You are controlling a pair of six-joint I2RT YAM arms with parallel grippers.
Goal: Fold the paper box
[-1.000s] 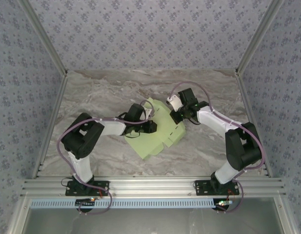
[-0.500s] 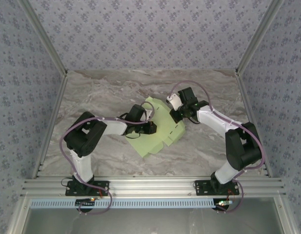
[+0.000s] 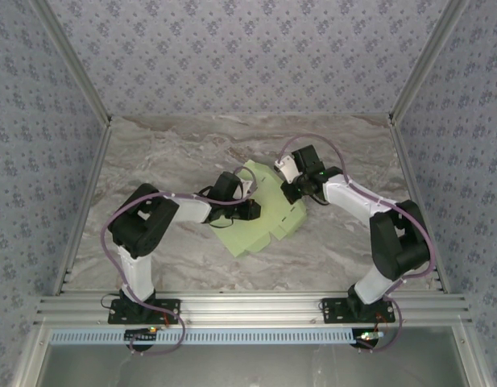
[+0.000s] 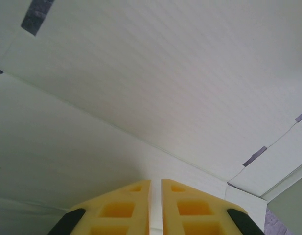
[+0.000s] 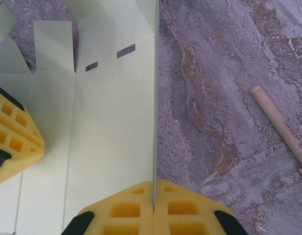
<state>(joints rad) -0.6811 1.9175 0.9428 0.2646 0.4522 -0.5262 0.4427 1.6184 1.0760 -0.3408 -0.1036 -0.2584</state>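
Observation:
The paper box [image 3: 260, 219] is a pale green die-cut sheet lying mostly flat at mid-table. My right gripper [image 3: 291, 193] is at its far right edge. In the right wrist view this gripper [image 5: 154, 188] is shut on that edge of the paper box [image 5: 111, 107], which stands up as a thin line between the fingers. My left gripper [image 3: 250, 209] lies over the sheet's left-middle. In the left wrist view its fingers [image 4: 126, 196] are almost together with only a narrow slit, tips against the paper box [image 4: 141, 73] by a crease. One of its yellow fingers [image 5: 13, 142] also shows in the right wrist view.
A thin tan stick [image 5: 283, 125] lies on the marble table [image 3: 167, 153] to the right of the sheet. Patterned walls and metal rails close in the table on three sides.
The right gripper has shifted slightly left with the sheet's edge in it. The left gripper has barely moved.

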